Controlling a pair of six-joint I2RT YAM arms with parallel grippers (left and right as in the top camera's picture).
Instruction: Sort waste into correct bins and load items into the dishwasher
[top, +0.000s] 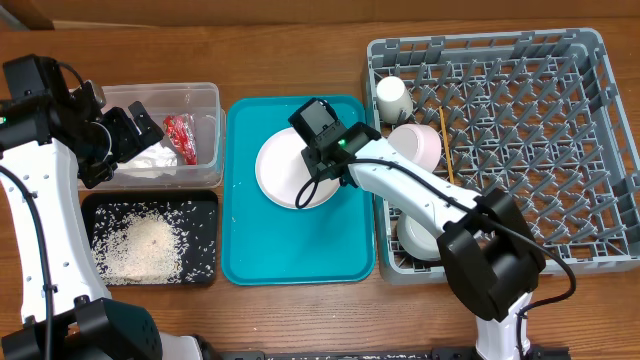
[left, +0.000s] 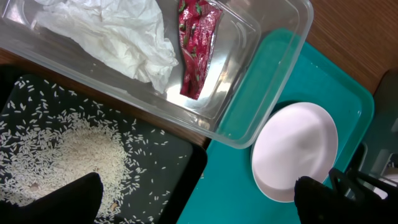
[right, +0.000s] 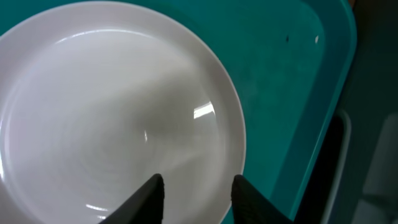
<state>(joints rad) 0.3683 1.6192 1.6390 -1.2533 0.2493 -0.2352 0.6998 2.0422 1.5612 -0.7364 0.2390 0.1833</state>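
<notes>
The pale pink plate (top: 285, 170) lies on the teal tray (top: 300, 255). My right gripper (top: 322, 168) is open just above the plate's right part; in the right wrist view its fingers (right: 198, 190) stand either side of the rim of the plate (right: 112, 106). My left gripper (top: 132, 130) is open and empty above the clear tub (top: 210, 95). The tub holds the red wrapper (left: 196, 50) and the white tissue (left: 124, 37). Rice (top: 145, 245) lies in the black tray (top: 205, 200). The grey dish rack (top: 560, 150) holds the cream cup (top: 393, 98), two bowls (top: 422, 145) (top: 415, 238) and chopsticks (top: 448, 150).
The teal tray (left: 323, 81) lies between the bins and the rack. The right arm reaches from the front right across the rack's left edge. The rack's right part shows only pegs.
</notes>
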